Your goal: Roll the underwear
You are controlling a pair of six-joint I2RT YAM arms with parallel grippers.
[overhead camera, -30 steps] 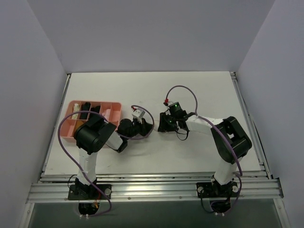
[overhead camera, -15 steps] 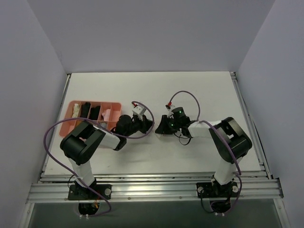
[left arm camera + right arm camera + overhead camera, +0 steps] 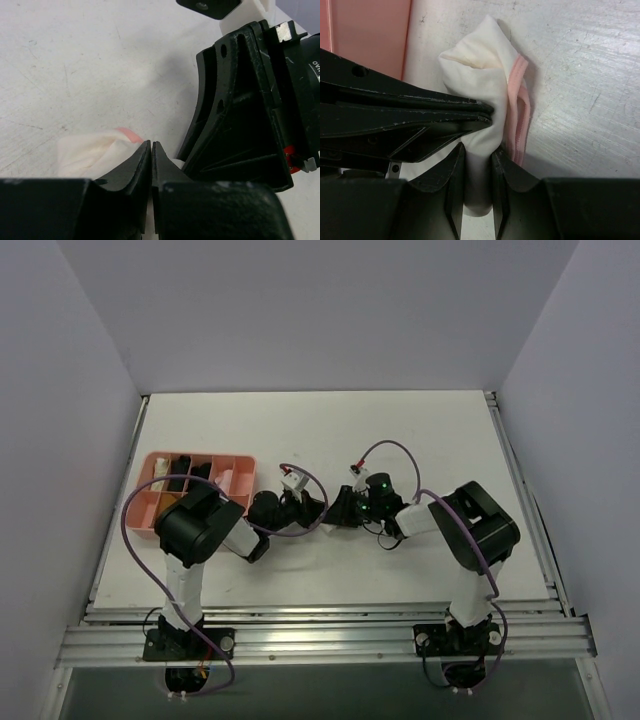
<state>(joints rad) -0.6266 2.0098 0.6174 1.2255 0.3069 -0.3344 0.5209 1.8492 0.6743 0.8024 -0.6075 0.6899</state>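
White underwear [image 3: 480, 75] with pink trim lies bunched on the pale surface [image 3: 580, 60], between the two hands and near the pink tray [image 3: 143, 512]. Right hand [image 3: 476, 155] is clamped on its near end, with cloth filling the gap between the fingers. Left hand [image 3: 151, 145] has its fingers pressed together, tips against the bunch from the side, seemingly nipping a fold, though that contact is hard to make out.

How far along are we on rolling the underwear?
Done: the underwear is gathered into a loose bundle, pink trim showing. In hand: the left gripper and right gripper both pinch it. Left: it isn't a tight roll yet; finish rolling and release.
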